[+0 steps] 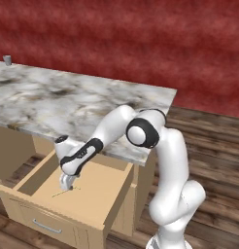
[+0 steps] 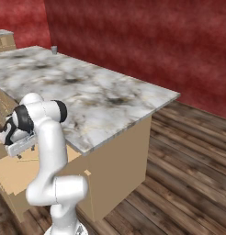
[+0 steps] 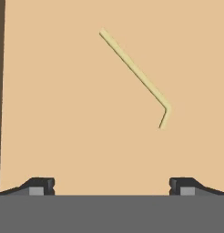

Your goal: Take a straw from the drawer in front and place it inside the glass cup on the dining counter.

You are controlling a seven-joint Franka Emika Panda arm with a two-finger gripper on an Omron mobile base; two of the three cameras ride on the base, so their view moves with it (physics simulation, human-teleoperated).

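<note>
Inside open drawer (image 1: 99, 194), bent straw (image 3: 136, 73) alone, hand (image 3: 111, 185) spread above

Arm (image 1: 170, 160): glossy white rounded tube links, black bands at the joints. Large black-ringed white disc at the elbow above the open drawer (image 1: 24, 197). Forearm carries a black sleeve section. Gripper (image 1: 67, 183) at the wrist is pale grey-white; finger tips (image 3: 41, 185) are small, dark, with grey pads.
</note>
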